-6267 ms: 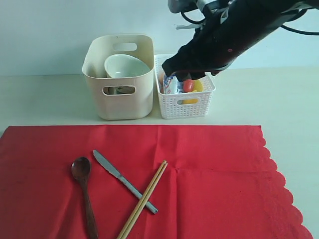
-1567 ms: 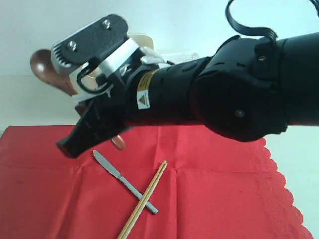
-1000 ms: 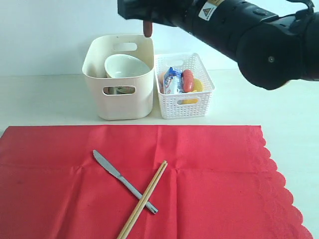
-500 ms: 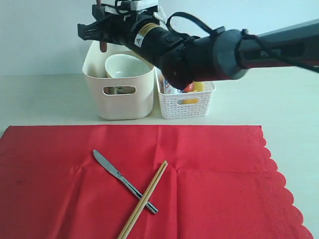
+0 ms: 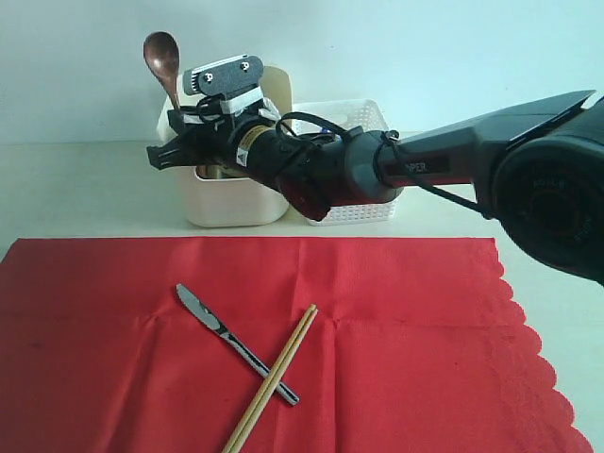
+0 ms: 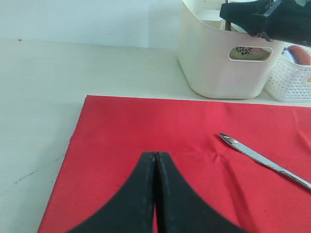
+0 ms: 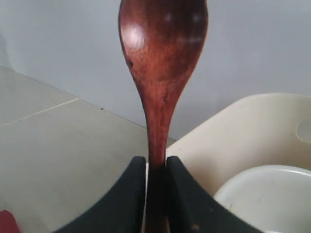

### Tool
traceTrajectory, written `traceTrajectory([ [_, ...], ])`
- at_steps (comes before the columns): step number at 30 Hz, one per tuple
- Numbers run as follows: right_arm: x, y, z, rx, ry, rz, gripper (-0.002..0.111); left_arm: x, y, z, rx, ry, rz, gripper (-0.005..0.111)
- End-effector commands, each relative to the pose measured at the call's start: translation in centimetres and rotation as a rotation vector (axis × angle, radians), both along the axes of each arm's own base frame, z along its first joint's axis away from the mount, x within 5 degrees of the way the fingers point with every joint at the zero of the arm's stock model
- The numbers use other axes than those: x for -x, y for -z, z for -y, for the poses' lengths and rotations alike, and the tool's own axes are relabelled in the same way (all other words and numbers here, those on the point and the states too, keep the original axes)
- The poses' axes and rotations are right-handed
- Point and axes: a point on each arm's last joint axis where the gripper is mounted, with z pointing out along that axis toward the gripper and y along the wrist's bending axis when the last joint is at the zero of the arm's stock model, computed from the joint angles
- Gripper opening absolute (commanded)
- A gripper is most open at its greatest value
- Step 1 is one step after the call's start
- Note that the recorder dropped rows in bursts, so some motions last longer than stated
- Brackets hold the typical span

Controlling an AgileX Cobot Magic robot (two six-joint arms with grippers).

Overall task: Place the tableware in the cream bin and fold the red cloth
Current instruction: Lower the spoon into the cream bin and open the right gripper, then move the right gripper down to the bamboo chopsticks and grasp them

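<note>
One dark wooden spoon (image 5: 162,58) stands upright, bowl end up, its handle pinched tight between the right fingers (image 7: 130,196). We see it held over the left rim of the tall cream plastic bin (image 5: 236,203), where a white bowl (image 7: 272,194) already sits. A white lattice basket (image 5: 363,113) stands just beside the bin. In front, the large red cloth (image 5: 396,330) lies spread on the pale desk (image 5: 75,189), carrying a metal knife (image 5: 236,343) crossed by wooden chopsticks (image 5: 274,377). The left fingers (image 6: 141,194) are pressed together, empty, above the cloth.
</note>
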Motion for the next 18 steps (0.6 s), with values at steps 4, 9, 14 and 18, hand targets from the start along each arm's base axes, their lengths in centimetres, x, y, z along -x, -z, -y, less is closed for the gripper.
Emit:
traceTrajectory([
  [4, -0.1, -1.8, 0.4, 0.048, 0.019, -0.007, 0.051, 0.0, 0.0, 0.0, 0.01, -0.005, 0.011, 0.0],
  [9, 0.4, -5.8, 1.4, 0.132, 0.074, -0.067, 0.056, 0.0, 0.0, 0.0, 0.01, -0.005, 0.011, 0.0],
  [14, 1.8, -9.9, 3.7, 0.291, 0.173, -0.224, 0.056, 0.0, 0.0, 0.0, 0.01, -0.005, 0.011, 0.0],
  [18, 4.2, -13.1, 6.7, 0.493, 0.258, -0.384, 0.05, 0.0, 0.0, 0.0, 0.01, -0.005, 0.011, 0.0],
])
